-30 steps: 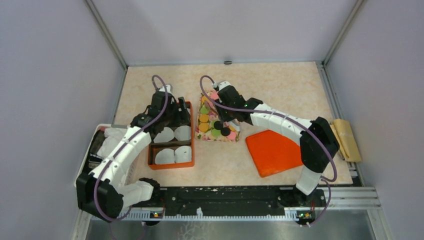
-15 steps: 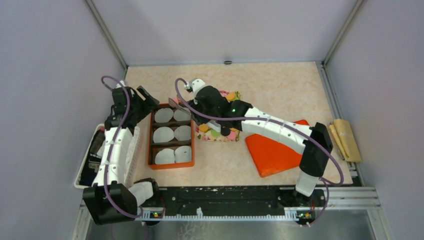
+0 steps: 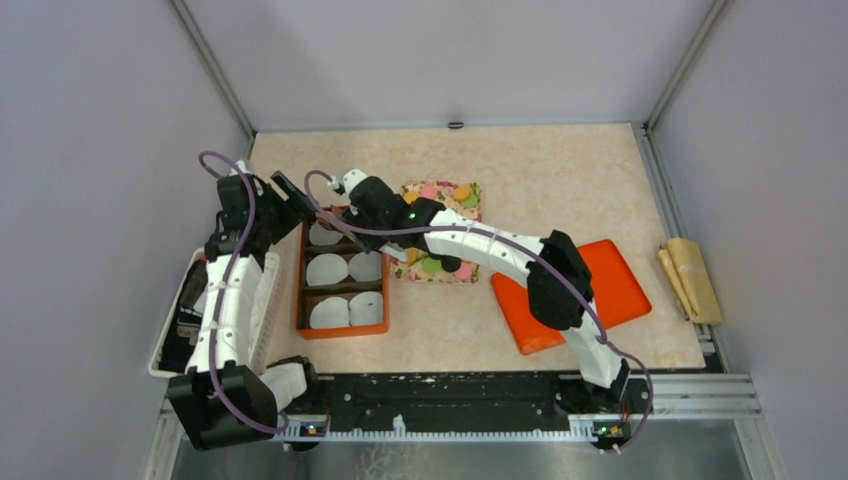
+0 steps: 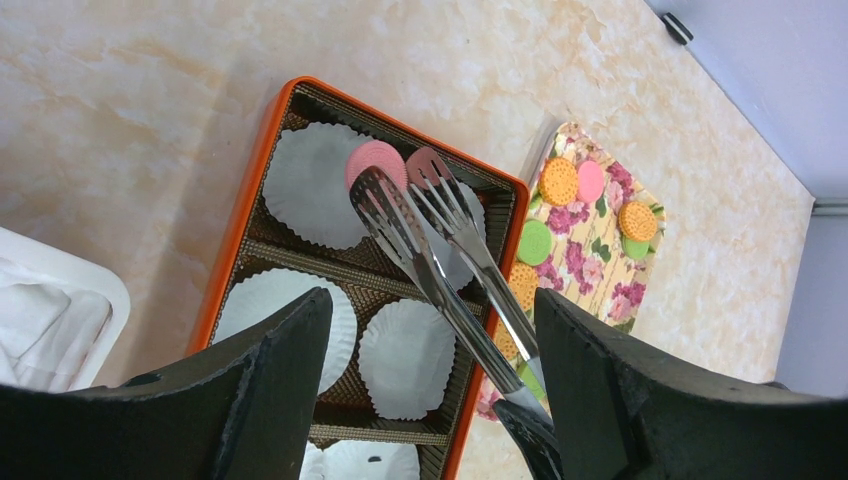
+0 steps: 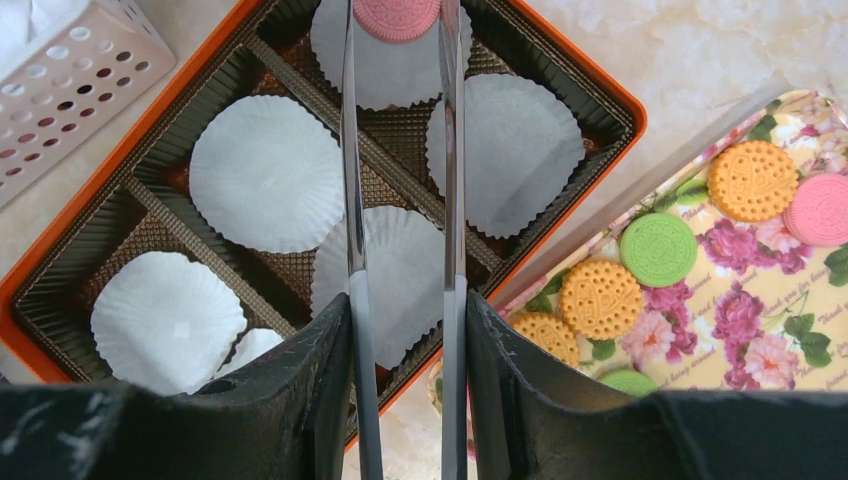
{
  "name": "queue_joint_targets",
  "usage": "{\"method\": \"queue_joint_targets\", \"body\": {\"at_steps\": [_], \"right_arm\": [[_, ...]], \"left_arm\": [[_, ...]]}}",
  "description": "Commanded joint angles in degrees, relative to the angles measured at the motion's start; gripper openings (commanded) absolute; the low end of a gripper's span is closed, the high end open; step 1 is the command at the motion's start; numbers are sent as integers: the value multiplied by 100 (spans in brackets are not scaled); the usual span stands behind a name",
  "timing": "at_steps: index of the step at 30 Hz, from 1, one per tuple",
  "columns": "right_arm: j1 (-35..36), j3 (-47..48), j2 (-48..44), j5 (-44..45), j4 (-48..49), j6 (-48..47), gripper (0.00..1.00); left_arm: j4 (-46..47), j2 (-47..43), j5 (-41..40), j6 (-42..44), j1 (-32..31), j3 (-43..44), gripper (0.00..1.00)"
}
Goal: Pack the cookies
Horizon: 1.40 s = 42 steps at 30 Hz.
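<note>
My right gripper [image 5: 405,310] is shut on metal tongs [image 5: 350,200] and reaches left over the orange box [image 3: 298,290]. A pink cookie [image 5: 397,15] sits between the tong tips, over the far-left white liner; it also shows in the left wrist view [image 4: 372,158]. I cannot tell whether it touches the liner. Orange [image 5: 752,180], green [image 5: 658,248] and pink [image 5: 820,210] cookies lie on the floral tray [image 3: 450,192] right of the box. My left gripper [image 4: 432,300] is open and empty, by the box's far-left corner [image 3: 290,195].
The box [image 4: 230,240] holds several white paper liners in brown compartments. The orange lid [image 3: 590,290] lies to the right of the tray. A white perforated basket [image 3: 200,300] stands left of the box. A tan object [image 3: 690,275] lies at the table's right edge.
My right arm swung left from the tray to over the box, carrying the pink cookie in the tongs. My left arm pulled back off the box to its far-left corner.
</note>
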Motion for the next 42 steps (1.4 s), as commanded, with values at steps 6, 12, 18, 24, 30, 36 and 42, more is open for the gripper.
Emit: {"method": "queue_joint_targets", "body": {"at_steps": [6,12,18,24,30,36,42], "right_arm": [[55,862,313,68,-45,-108,35],[59,833,318,84,-24,-110,45],[57,762,297,60,-10,-59,48],[59,202,-236,381,300,-10,46],[63,-771,-1278,1229,376,-107,45],[58,-1847,-2324,1970,375,-86,45],[-43,-2657,-2739,2362,313,37,47]], "left_arm": [[259,-10,245,213,106,47,80],[232,11,391,225,193,47,80],[225,-15,501,234,268,20,79],[254,-32,612,237,281,-4,79],[419,-57,832,166,284,-88,79],[596,20,1185,133,286,-201,79],[726,94,1463,56,283,-285,78]]}}
